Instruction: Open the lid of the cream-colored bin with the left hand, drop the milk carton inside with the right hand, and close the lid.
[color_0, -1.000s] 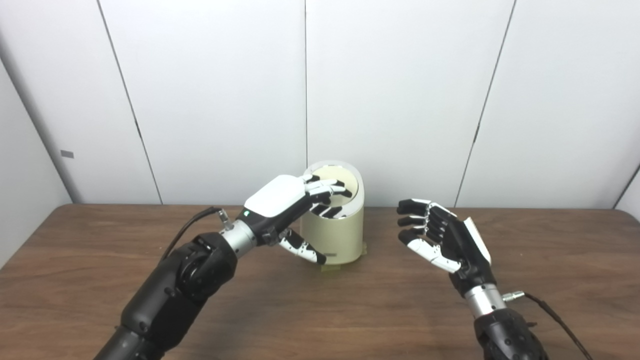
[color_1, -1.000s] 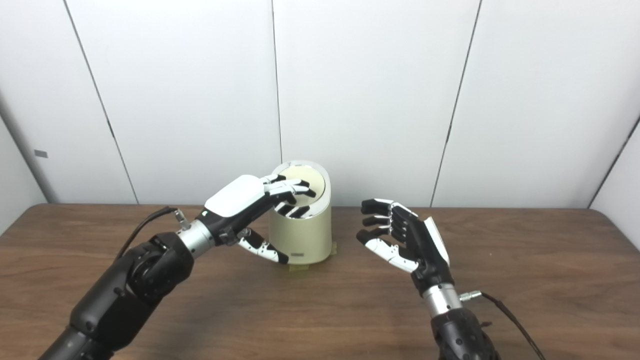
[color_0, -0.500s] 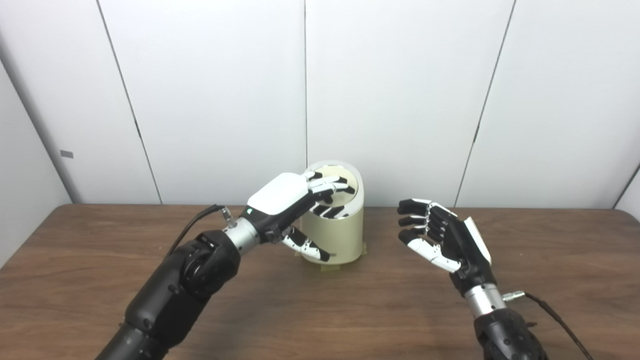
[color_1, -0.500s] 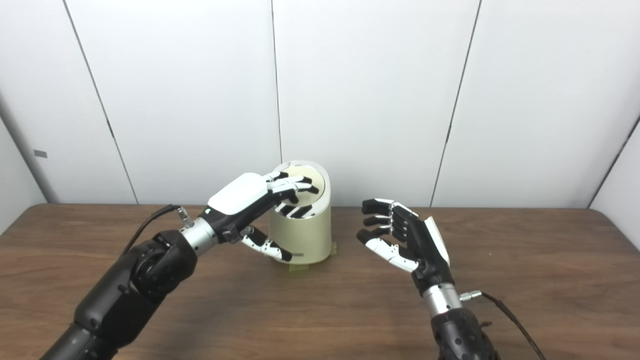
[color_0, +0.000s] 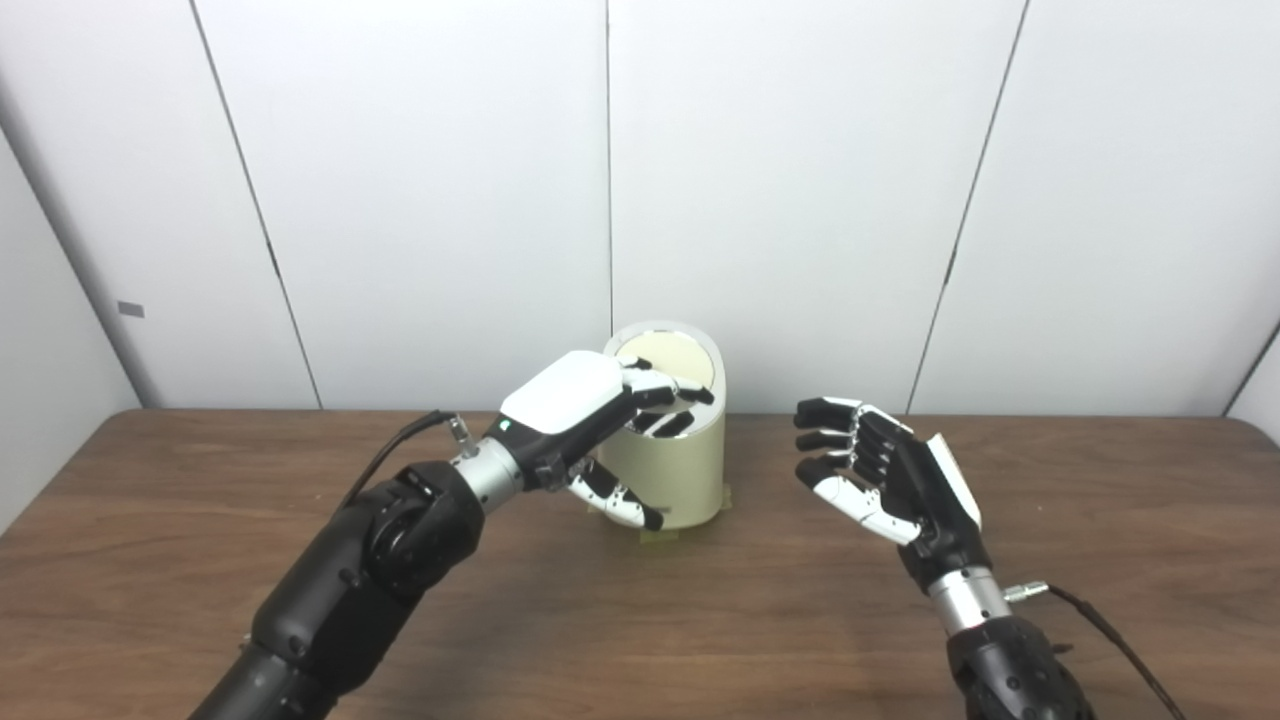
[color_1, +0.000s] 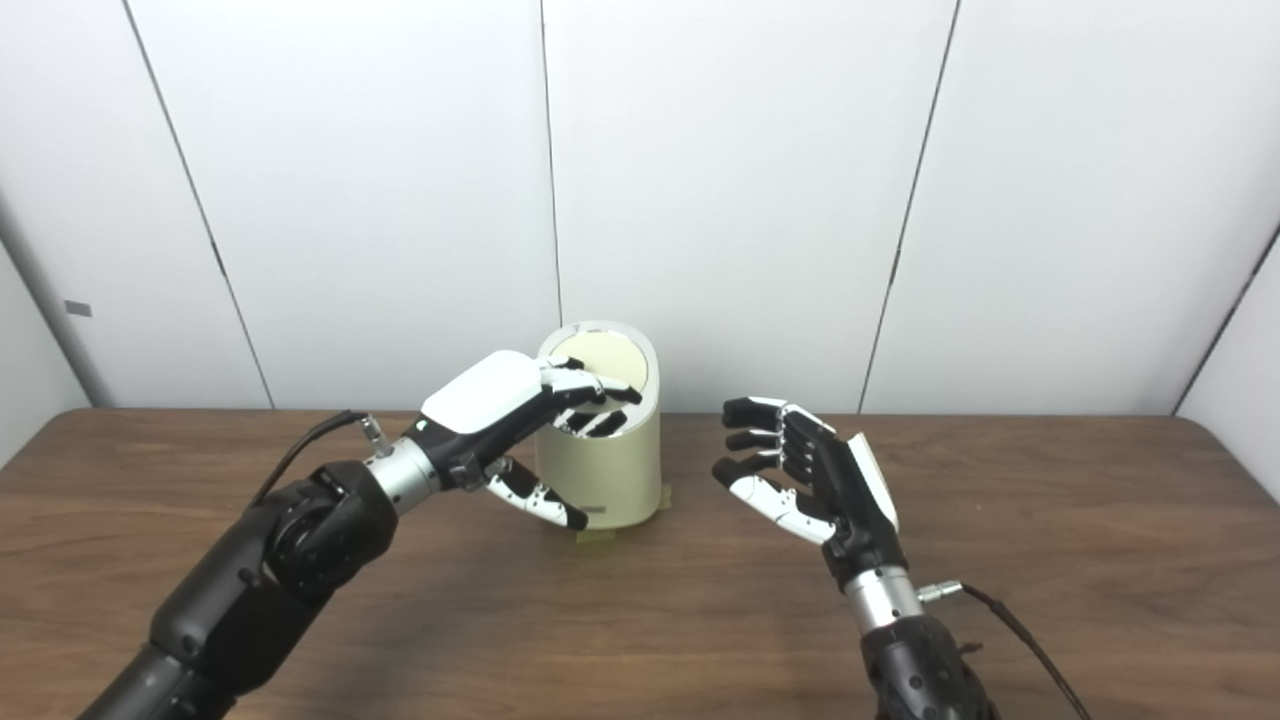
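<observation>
The cream-colored bin (color_0: 685, 470) stands at the back middle of the table, its slanted round lid (color_0: 672, 352) lying flush in the white rim. My left hand (color_0: 590, 405) reaches over the bin's front left. Its fingers (color_0: 668, 392) rest on the lower front part of the lid and its thumb (color_0: 615, 500) lies against the bin's front wall, gripping nothing. To the right of the bin my right hand (color_0: 880, 480) hovers with palm facing the bin, fingers curled apart and empty. No milk carton shows in either view.
The brown wooden table (color_0: 700, 630) runs to a white panelled wall close behind the bin. Yellowish tape (color_0: 660, 538) shows under the bin's base. A black cable (color_0: 1110, 630) trails from my right wrist, another (color_0: 385, 455) from my left.
My left hand's fingers have slid down the lid toward its front edge, uncovering more of the lid's top. The right hand and the bin have stayed put.
</observation>
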